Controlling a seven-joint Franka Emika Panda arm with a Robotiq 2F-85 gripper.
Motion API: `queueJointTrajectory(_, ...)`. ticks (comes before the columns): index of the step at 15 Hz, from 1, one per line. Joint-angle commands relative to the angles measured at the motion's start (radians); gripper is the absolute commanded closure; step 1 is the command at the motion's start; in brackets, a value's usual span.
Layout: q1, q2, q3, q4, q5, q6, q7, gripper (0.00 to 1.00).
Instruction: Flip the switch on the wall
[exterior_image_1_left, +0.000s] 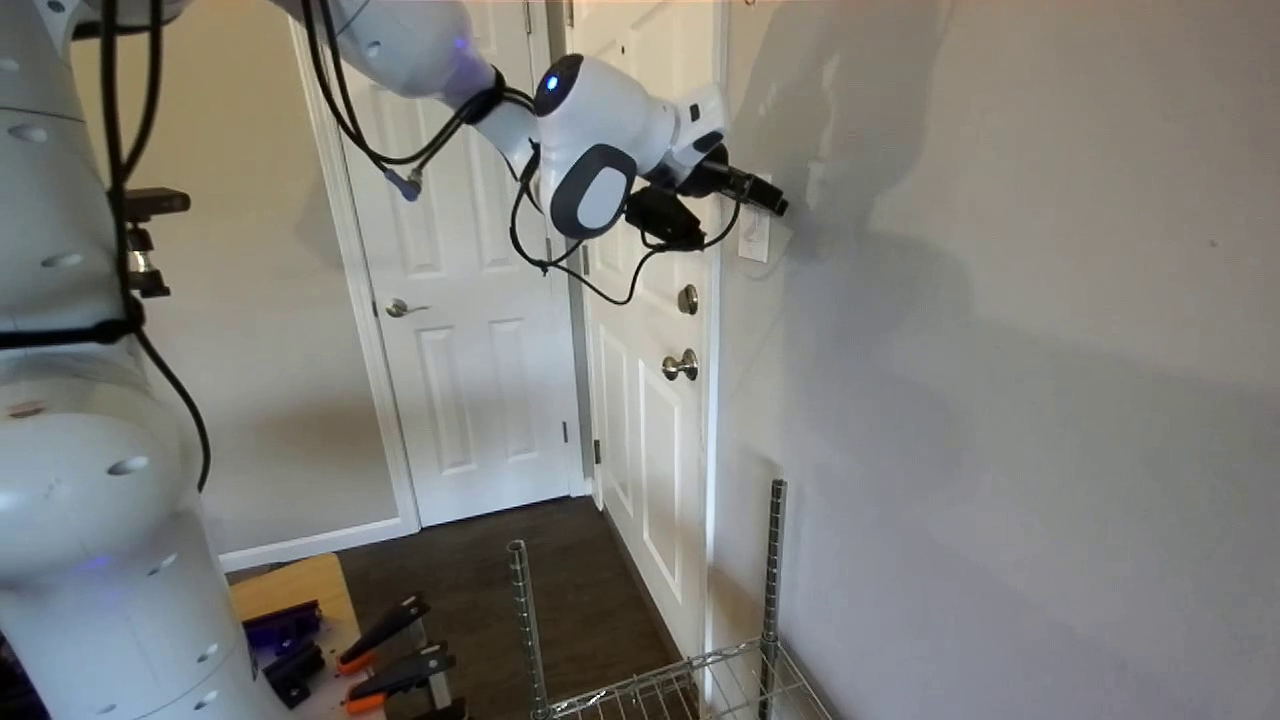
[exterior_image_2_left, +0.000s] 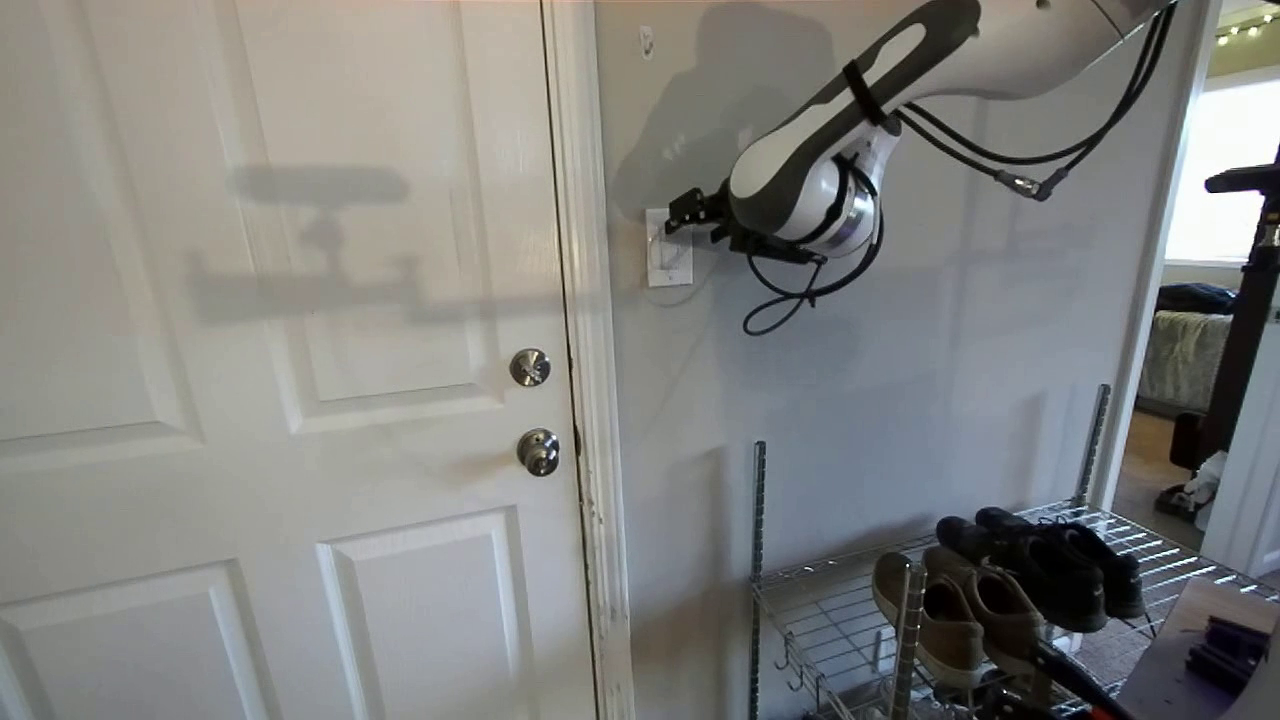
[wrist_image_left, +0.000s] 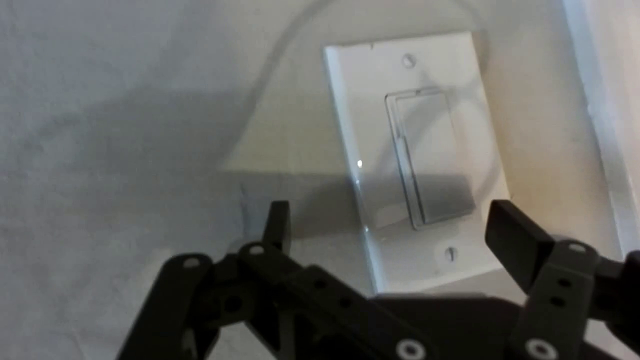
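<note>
1 gripper (wrist_image_left: 393, 222): jaws spread, before the switch (wrist_image_left: 425, 137); contact unclear.
Switch: white rocker plate, 2 screws (wrist_image_left: 409, 61), beside door frame (exterior_image_2_left: 587, 300).
Wall (exterior_image_1_left: 1080, 430): light grey, shadowed.

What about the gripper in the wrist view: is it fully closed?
No, the gripper has its fingers spread well apart, with part of the white rocker light switch visible between them.

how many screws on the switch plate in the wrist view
2 visible on the switch plate: one screw nearer the picture's top, another screw nearer its bottom, with the rocker between. A gripper finger covers part of the plate's edge, so more could be hidden.
</note>
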Motion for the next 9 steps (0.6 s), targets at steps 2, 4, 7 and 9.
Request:
queueJointTrajectory(2, 0.114, 0.064, -0.093, 0.104, 0.25, 0.047, -0.209, 0.0)
queueJointTrajectory(4, 0.194, 0.094, -0.16, 0.147, 0.364, -0.002, -0.282, 0.0)
queueJointTrajectory(7, 0.356, 0.156, -0.302, 0.214, 0.506, -0.004, -0.35, 0.0)
queueJointTrajectory(9, 0.492, 0.198, -0.432, 0.258, 0.59, -0.004, -0.369, 0.0)
